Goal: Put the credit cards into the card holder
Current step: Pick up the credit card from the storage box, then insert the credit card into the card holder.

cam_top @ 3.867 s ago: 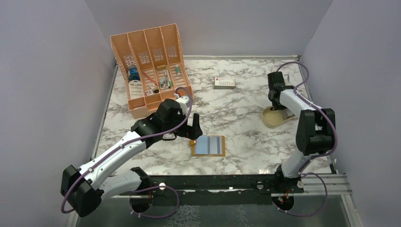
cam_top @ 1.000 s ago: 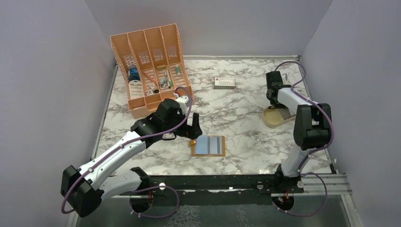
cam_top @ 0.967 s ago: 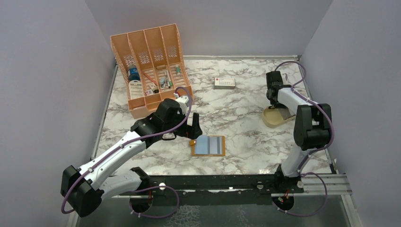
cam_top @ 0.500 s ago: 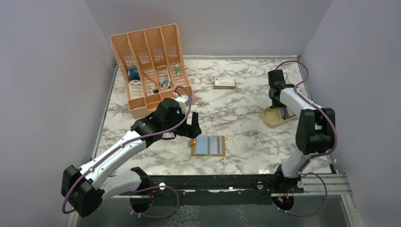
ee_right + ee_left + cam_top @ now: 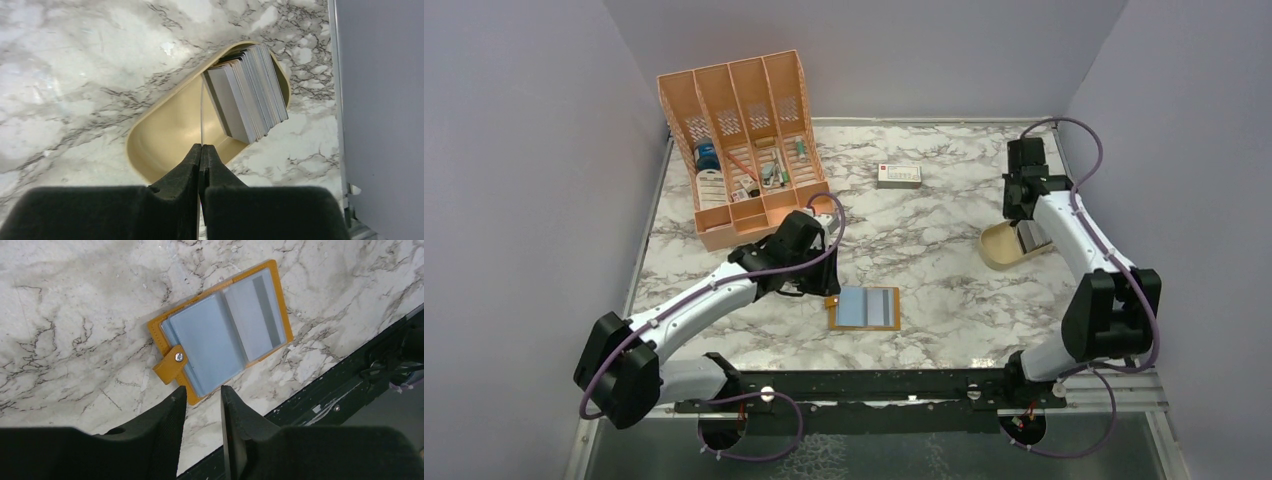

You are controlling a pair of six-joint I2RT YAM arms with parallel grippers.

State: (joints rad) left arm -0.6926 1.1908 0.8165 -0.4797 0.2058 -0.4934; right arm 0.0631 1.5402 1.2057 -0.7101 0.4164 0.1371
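The card holder (image 5: 865,308) lies open on the marble, mustard-orange with grey-blue pockets (image 5: 220,335) and a studded tab. My left gripper (image 5: 202,394) hovers over its near edge, jaws narrowly apart with nothing between them; in the top view this left gripper (image 5: 816,288) is just left of the holder. The credit cards (image 5: 248,97) stand as a grey stack in a tan oval dish (image 5: 165,135). My right gripper (image 5: 201,147) is shut on one thin card (image 5: 202,112), seen edge-on above the dish. From above, the right gripper (image 5: 1022,222) hangs over the dish (image 5: 996,250).
A large orange desk organiser (image 5: 739,140) stands at the back left. A white box with a red mark (image 5: 898,175) lies at the back centre. The black rail (image 5: 874,385) runs along the near edge. The right wall (image 5: 380,100) is close beside the dish.
My right gripper has closed on one card and lifted away from the dish. My left arm has shifted over the holder's left edge and its jaws have narrowed.
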